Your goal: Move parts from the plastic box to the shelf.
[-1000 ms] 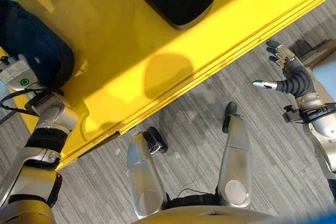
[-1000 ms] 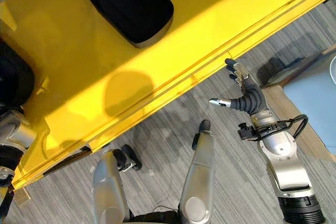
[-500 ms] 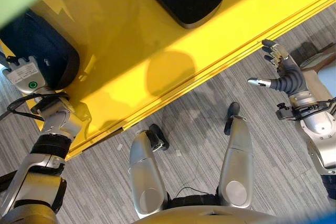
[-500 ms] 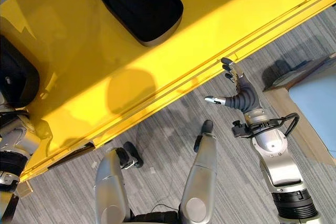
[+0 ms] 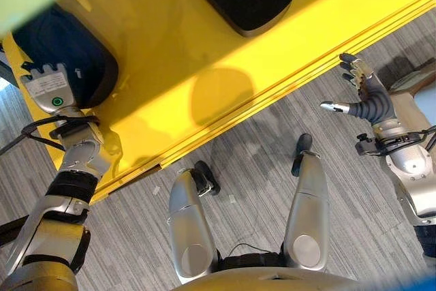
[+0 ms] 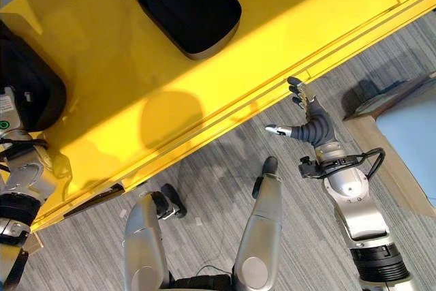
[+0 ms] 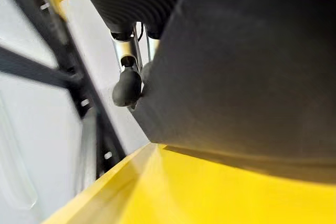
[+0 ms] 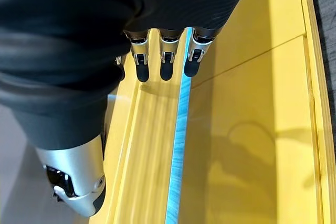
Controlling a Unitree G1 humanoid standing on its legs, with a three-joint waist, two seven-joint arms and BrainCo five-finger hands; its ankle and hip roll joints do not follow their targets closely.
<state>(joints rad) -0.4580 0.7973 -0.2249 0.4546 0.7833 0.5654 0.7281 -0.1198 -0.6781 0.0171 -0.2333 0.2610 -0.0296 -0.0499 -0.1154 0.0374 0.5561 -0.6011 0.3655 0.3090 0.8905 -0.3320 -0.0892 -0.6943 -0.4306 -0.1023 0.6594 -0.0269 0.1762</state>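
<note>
Setting a part on the shelf

My left hand at 9 o'clock grasps the dark part resting on the yellow shelf; my right hand hangs released at 3 o'clock, clear.

Both eye views look steeply down from the head onto the yellow shelf and the grey carpet, sharing both from slightly offset spots. The left wrist view looks from very close along a black part; the right wrist view faces along the shelf's yellow edge.
</note>
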